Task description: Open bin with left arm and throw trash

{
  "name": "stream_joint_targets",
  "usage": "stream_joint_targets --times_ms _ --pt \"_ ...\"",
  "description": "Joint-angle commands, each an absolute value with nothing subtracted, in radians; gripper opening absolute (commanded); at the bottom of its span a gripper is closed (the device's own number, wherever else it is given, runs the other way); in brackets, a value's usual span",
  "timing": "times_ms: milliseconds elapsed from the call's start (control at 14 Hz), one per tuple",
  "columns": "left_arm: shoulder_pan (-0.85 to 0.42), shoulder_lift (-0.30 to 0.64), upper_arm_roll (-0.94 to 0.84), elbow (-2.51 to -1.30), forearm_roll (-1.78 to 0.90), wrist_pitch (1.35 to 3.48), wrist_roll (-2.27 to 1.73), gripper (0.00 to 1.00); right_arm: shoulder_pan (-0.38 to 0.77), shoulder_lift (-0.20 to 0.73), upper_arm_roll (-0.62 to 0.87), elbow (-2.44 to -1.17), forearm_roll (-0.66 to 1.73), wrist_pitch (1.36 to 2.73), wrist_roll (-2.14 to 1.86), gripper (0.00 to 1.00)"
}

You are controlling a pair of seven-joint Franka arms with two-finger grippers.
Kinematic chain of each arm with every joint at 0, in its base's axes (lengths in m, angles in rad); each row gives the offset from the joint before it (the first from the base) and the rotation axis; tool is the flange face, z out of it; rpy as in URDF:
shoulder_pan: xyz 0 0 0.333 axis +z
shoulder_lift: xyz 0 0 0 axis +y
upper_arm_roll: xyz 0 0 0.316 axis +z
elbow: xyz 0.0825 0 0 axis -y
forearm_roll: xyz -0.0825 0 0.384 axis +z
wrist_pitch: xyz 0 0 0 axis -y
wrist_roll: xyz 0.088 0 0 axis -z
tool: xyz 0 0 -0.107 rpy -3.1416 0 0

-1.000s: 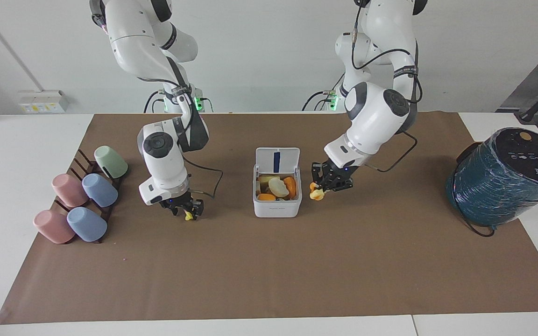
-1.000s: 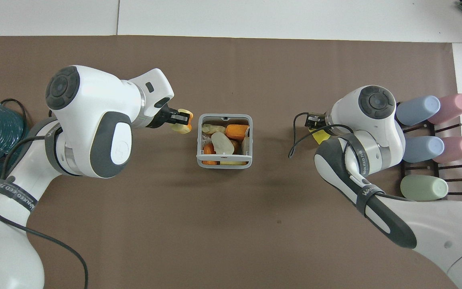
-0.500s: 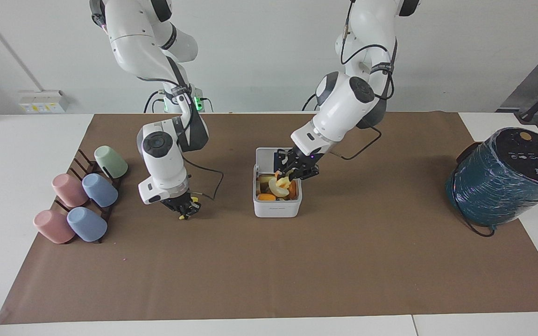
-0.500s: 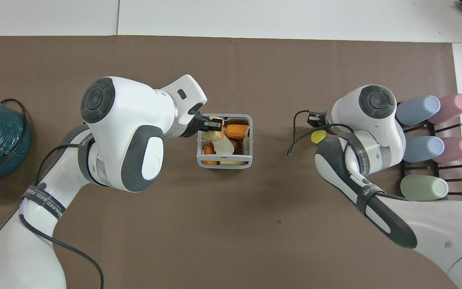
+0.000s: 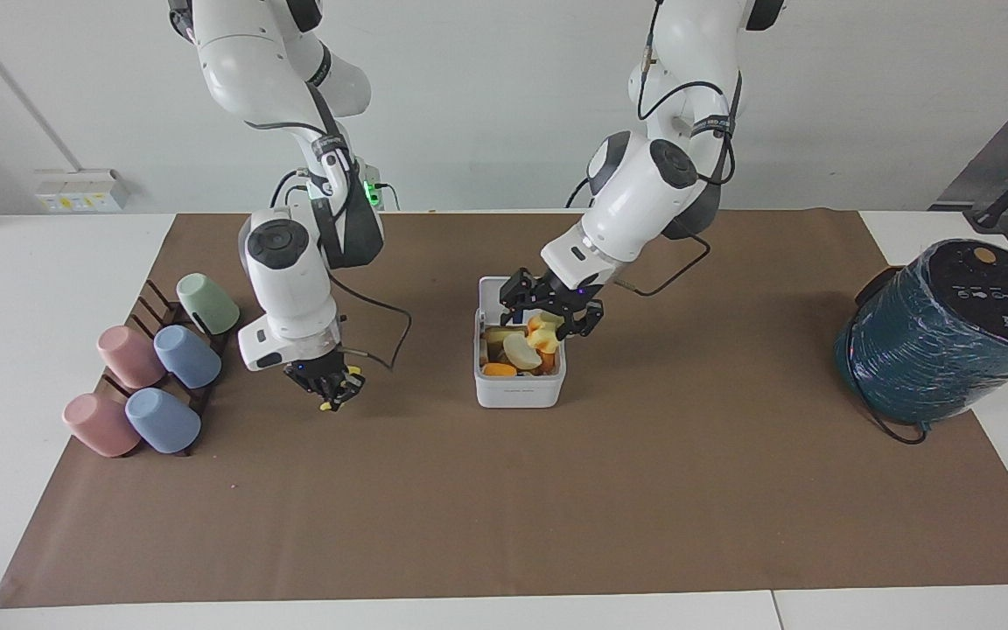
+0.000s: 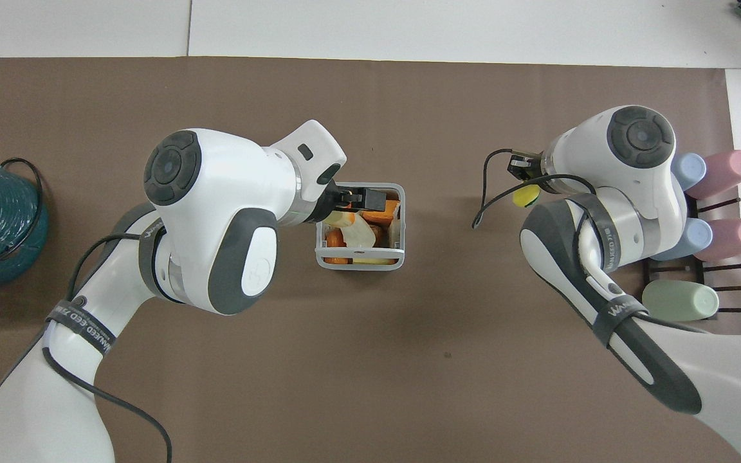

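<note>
Since a second ago: our left arm has swung from beside the bin to over it, and its jaws have spread; our right arm has lifted its piece off the mat.
Left gripper (image 5: 551, 317): we hang it over the open bin, at the side toward the left arm's end of the table, fingers spread wide and empty.
Bin (image 5: 519, 392): white square box near the middle of the brown mat (image 5: 504, 516), lid (image 5: 493, 294) swung up on the robots' side.
Trash in bin: a cream-white lump (image 5: 522, 352) lies on top, a yellow-orange block (image 6: 388, 209) beside it, a yellow piece (image 5: 544, 332) just under our left fingers; we think it rests on the pile, though the gripper partly hides it.
Right gripper (image 5: 327, 389): pressed shut on a bright yellow bent piece (image 6: 525, 197), raised over bare mat between the bin and the cup rack.
Cups (image 5: 159, 374): five pastel ones tipped on a dark rack (image 5: 147, 302) at the mat's edge toward the right arm's end.
Teal wrapped cylinder (image 5: 941, 337): stands on the mat's edge toward the left arm's end, well apart from the bin.
</note>
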State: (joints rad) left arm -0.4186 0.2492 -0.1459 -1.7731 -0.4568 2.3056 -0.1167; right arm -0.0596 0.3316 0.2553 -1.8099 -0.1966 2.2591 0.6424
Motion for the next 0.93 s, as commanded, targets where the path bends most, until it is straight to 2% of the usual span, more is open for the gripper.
stream_joint_targets --times_ms 0,429,643,857 --pt "-0.459 0.252 -0.137 -1.764 -0.465 2.327 -0.185 1.00 -0.074 0.279 0.272 -1.796 -0.151 2.200 0.666 0.00" --pt "-0.476 0.247 -0.132 -1.764 -0.460 2.341 -0.227 1.00 -0.064 0.279 0.273 -1.778 -0.144 2.192 0.667 0.00" --pt "-0.451 0.204 -0.114 -1.760 -0.373 2.242 -0.225 1.00 -0.039 0.282 0.299 -1.697 -0.120 2.128 0.707 0.00" --pt "-0.413 0.154 -0.101 -1.756 -0.270 2.137 -0.222 1.00 0.044 0.282 0.301 -1.677 -0.040 2.146 0.856 0.00"
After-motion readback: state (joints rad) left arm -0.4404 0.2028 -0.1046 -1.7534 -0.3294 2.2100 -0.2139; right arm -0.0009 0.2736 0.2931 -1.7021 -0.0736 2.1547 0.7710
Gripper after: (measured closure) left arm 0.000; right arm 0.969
